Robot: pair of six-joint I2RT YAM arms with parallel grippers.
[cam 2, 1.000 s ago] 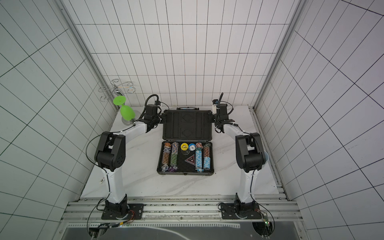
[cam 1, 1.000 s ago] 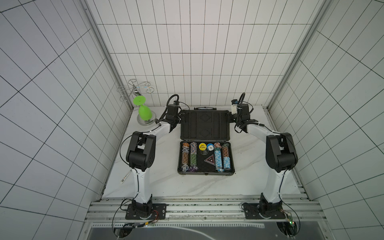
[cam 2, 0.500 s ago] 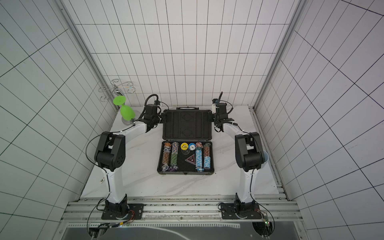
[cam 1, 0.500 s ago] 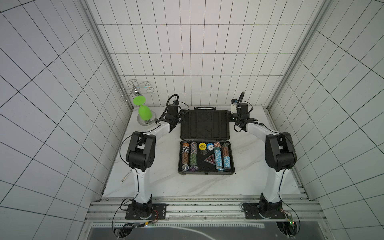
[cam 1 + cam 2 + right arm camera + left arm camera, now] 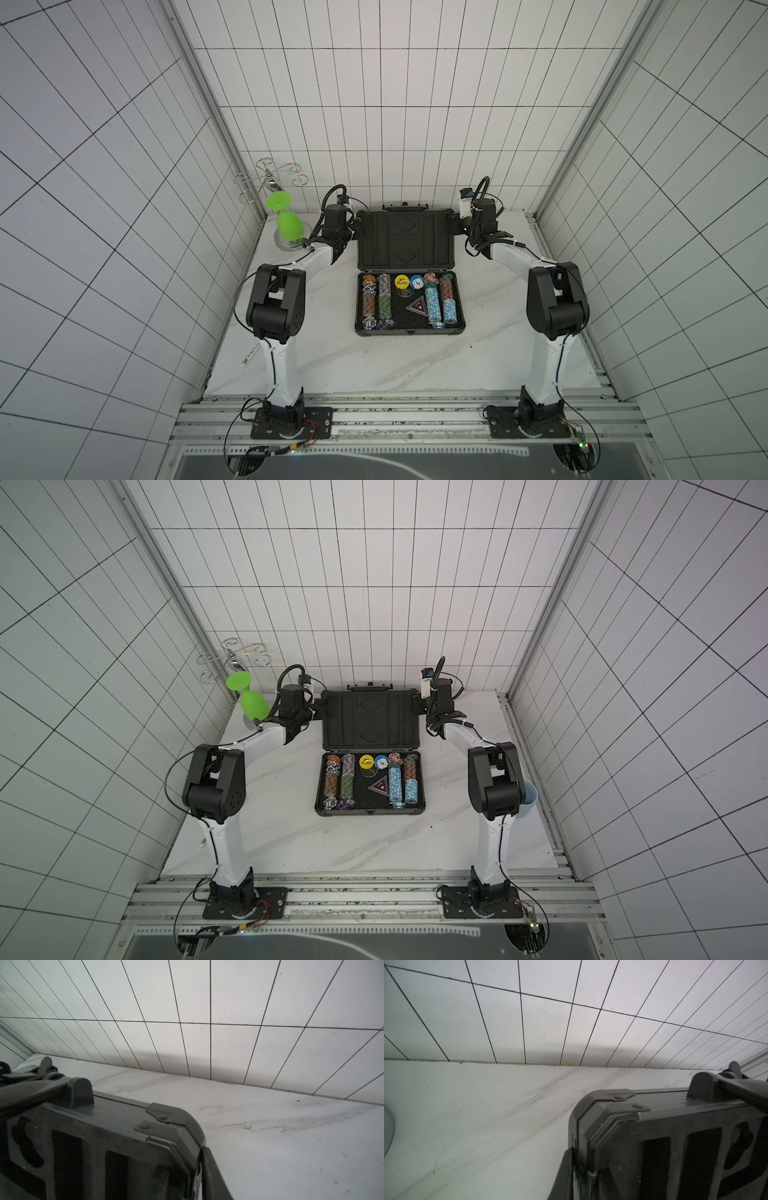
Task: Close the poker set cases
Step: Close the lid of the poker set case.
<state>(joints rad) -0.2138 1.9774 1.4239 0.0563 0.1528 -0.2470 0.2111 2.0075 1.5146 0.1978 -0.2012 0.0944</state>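
Poker case lid sits gripped between left tool and right tool.

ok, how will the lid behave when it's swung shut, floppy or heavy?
Lid likely stiff: ribbed hard shell, capped corners, so it shouldn't flex. Probably light for its size: only foam inside, the chips sit in the base. Being hinged, it may drop once past upright.
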